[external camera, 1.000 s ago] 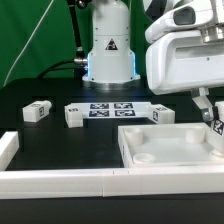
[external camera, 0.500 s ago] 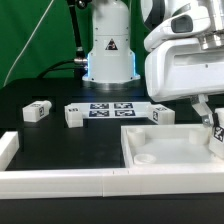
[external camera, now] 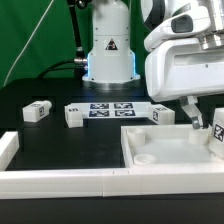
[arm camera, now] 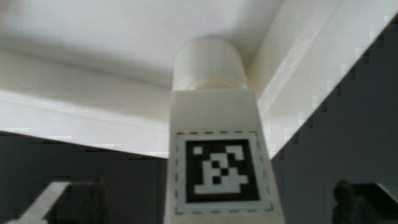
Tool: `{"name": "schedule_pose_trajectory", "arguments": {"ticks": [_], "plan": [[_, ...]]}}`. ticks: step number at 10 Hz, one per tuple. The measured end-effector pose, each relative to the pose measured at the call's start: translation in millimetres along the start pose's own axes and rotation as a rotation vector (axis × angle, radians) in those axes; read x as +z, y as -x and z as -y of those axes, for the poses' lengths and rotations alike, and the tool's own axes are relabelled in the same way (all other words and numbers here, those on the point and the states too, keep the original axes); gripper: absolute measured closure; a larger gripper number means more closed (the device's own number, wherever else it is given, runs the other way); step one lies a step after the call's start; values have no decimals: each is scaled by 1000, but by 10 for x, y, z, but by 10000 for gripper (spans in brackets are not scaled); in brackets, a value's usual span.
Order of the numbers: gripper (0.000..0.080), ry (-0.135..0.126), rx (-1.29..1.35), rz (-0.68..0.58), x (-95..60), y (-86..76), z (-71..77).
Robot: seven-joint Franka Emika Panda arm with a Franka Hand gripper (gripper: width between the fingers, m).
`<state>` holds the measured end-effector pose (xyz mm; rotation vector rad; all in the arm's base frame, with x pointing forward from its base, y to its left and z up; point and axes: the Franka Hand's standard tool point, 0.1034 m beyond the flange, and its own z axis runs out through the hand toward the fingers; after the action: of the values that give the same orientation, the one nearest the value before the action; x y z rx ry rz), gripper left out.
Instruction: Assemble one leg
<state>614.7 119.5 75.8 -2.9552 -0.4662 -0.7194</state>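
Over the white panel (external camera: 165, 148) at the exterior view's right, the tool (external camera: 213, 133) has let go of the upright leg (arm camera: 221, 140).

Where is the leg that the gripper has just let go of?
The released leg is at the exterior view's right edge, beside the open gripper, at the white panel's right side.

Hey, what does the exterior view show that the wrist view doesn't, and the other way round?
Only the exterior view shows three loose stubby white tagged legs on the black table, the flat white marker board and the robot's base.

Only the wrist view shows, close up, the rounded lower end of the white plastic leg against the panel's inner corner.

Both show the gripper open beside that leg's tagged end at the large white panel.
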Motion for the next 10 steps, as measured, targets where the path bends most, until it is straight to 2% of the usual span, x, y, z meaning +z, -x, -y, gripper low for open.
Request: {"name": "schedule_pose_trajectory", "arguments": {"ticks": [4, 6, 8, 10], "plan": [[150, 0, 0, -1, -12, -12, 1], [150, 3, -3, -4, -137, -123, -17], [150, -6, -5, 42, -107, -86, 10], [150, -8, 1, 83, -46, -27, -36]]}}
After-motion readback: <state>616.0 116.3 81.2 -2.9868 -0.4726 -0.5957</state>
